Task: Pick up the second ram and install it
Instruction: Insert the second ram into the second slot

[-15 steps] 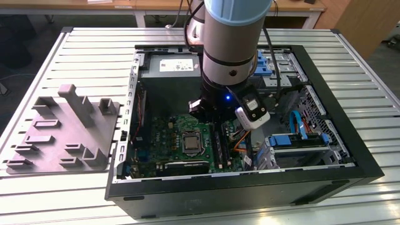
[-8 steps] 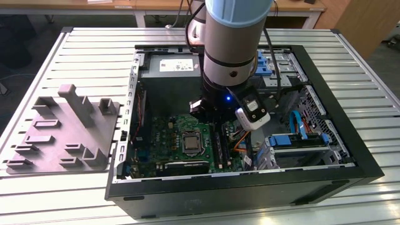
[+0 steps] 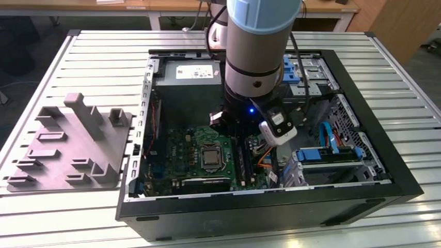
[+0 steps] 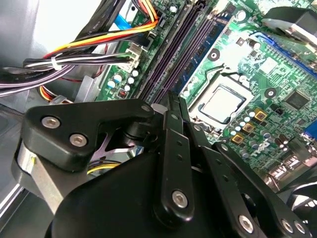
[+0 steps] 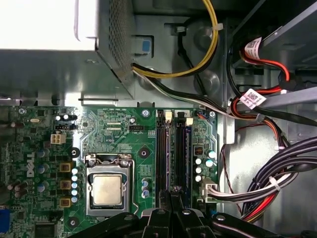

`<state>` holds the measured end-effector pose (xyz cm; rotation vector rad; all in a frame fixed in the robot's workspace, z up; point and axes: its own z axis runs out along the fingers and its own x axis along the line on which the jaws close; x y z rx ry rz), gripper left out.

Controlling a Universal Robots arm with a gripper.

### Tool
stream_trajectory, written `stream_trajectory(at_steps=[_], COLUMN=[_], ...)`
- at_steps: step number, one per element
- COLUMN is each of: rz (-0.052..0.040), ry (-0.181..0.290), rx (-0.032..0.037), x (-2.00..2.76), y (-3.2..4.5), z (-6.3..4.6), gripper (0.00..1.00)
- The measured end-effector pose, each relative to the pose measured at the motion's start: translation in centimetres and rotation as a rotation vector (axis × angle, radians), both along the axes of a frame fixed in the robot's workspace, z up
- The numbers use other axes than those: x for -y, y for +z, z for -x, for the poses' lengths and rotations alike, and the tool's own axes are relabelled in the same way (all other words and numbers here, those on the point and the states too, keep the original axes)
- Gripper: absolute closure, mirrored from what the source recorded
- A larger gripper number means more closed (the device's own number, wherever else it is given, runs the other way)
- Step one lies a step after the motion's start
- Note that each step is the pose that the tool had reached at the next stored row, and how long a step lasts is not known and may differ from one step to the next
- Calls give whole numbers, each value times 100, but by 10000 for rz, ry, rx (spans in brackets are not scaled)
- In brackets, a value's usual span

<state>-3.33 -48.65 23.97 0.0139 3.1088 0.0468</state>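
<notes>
My gripper (image 3: 236, 129) is lowered into the open computer case (image 3: 386, 155), over the motherboard (image 3: 200, 155). In both wrist views the black fingers (image 4: 171, 114) are pressed together, so the gripper (image 5: 173, 192) is shut with nothing showing between them. Their tips sit right over one end of the memory slots (image 5: 164, 148), beside the processor socket (image 5: 108, 188). The second ram (image 4: 207, 43), a dark green-blue strip with dark chips, stands on edge in the slots. Whether the tips touch it is hidden.
The grey power-supply box (image 3: 187, 82) fills the case's far corner. Cable bundles (image 5: 277, 183) run close by the slots. Blue drive brackets (image 3: 324, 152) sit on the exterior view's right. A grey parts fixture (image 3: 72, 144) stands on the slatted table outside the case.
</notes>
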Motion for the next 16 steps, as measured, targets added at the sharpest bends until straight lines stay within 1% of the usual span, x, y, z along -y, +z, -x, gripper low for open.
stream_trajectory(at_steps=[10, 16], rz=[0, -31], ry=[0, -1], rx=[-1, 1], x=[1, -1], y=[-31, -54], z=[0, -6], gripper=[88, 88])
